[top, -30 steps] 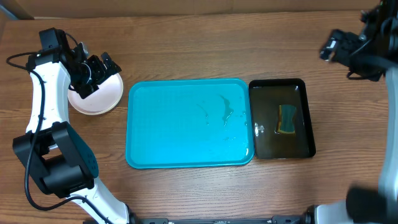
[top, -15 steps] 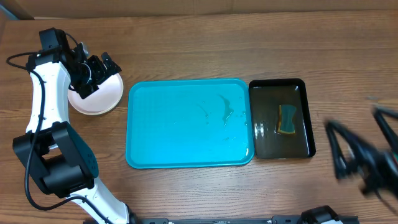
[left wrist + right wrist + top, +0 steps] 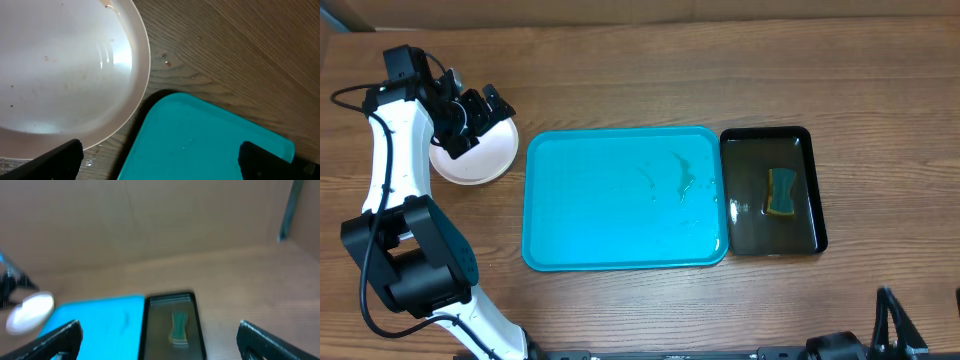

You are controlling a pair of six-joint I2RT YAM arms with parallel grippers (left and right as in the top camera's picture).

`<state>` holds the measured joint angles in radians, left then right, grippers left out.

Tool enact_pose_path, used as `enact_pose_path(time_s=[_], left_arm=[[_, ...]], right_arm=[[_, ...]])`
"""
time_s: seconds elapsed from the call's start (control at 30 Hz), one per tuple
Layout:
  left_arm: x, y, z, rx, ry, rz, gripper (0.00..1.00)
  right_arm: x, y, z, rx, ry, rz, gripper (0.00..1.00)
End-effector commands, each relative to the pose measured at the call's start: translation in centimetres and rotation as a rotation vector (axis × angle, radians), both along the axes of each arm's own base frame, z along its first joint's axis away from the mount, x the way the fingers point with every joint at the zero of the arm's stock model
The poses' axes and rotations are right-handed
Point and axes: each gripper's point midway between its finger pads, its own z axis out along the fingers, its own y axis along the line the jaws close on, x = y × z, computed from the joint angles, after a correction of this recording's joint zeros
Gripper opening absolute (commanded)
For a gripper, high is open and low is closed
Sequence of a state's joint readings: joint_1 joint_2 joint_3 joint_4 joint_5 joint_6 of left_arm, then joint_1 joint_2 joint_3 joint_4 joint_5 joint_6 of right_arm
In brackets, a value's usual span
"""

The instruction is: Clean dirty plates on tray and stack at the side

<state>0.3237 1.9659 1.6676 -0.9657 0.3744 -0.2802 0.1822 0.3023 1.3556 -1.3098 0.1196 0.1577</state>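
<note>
Left fingers (image 3: 55,159) hanging spread wide, gripping nothing, over plates (image 3: 486,166) stacked on desk (image 3: 620,80) just left of tray (image 3: 620,200). Right fingers (image 3: 55,339) also apart, empty, hovering off tray's right front corner. Tray lying bare, wet; task looking unfinished.

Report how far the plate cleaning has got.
Not done yet, it seems: the tray is bare but for wet streaks, and the plates sit beside it on the table, count unclear. In hand: nothing; the left pincer hovers open above them, and the right pincer is open and empty. Left: cleaning, as specks show on the top plate.
</note>
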Motion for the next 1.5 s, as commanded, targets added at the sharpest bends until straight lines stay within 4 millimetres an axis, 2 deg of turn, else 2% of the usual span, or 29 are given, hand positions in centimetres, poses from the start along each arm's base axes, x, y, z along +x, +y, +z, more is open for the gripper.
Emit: enact_pose_path(time_s=[0.0, 0.2, 0.37, 0.5, 0.67, 0.77, 0.87, 1.1, 1.37, 1.47], left_arm=[[-0.1, -0.3, 0.8, 0.007, -0.023, -0.026, 1.0], [-0.2, -0.4, 0.8, 0.007, -0.023, -0.026, 1.0], [-0.1, -0.3, 0.8, 0.007, -0.023, -0.026, 1.0], [-0.2, -0.4, 0.8, 0.007, -0.023, -0.026, 1.0], [-0.1, -0.3, 0.8, 0.007, -0.023, -0.026, 1.0], [-0.2, -0.4, 0.8, 0.007, -0.023, -0.026, 1.0], [-0.2, -0.4, 0.8, 0.007, -0.023, -0.026, 1.0], [-0.1, -0.3, 0.8, 0.007, -0.023, -0.026, 1.0], [-0.1, -0.3, 0.8, 0.007, -0.023, -0.026, 1.0], [-0.1, -0.3, 0.8, 0.007, -0.023, -0.026, 1.0]], right_arm=[[1.1, -0.6, -0.1, 0.011, -0.145, -0.072, 1.0], [4.3, 0.3, 0.5, 0.039, -0.389, -0.063, 1.0], [7.8, 1.5, -1.0, 0.046, -0.494, -0.006, 1.0], [10.6, 1.8, -3.7, 0.046, -0.507, 0.003, 1.0], [13.6, 2.0, -8.6, 0.045, -0.482, 0.003, 1.0], [14.8, 2.0, -11.2, 0.044, -0.463, 0.003, 1.0], [15.5, 2.1, -13.5, 0.043, -0.439, 0.002, 1.0], [16.3, 2.1, -16.5, 0.04, -0.375, 0.002, 1.0], [16.7, 2.2, -21.2, 0.035, -0.191, 0.0, 1.0], [16.7, 2.2, -21.6, -0.017, -0.178, 0.007, 1.0]])
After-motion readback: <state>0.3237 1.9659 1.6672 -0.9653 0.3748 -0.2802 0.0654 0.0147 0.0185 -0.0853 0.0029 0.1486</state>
